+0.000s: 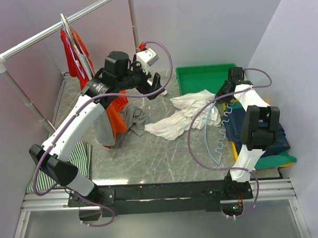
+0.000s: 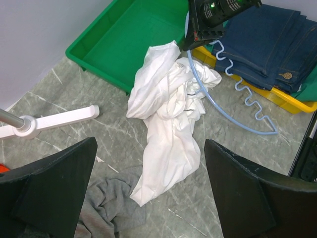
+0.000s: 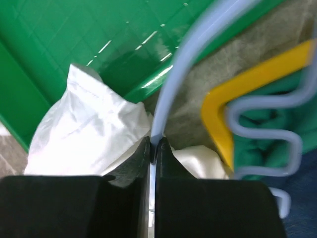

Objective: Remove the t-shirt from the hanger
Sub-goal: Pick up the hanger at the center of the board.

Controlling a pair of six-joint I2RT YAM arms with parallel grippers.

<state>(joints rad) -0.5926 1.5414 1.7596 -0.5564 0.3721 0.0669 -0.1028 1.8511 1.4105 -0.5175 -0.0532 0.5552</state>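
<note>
Right wrist view reveals right pincer pinching hanger.

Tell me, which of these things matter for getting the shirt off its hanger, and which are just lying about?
In the job:
white t-shirt
light blue hanger
right end effector, shut on the hanger

Lying about:
green bin
folded jeans
yellow tray
grey cloth
striped cloth
hanging red garment
</note>
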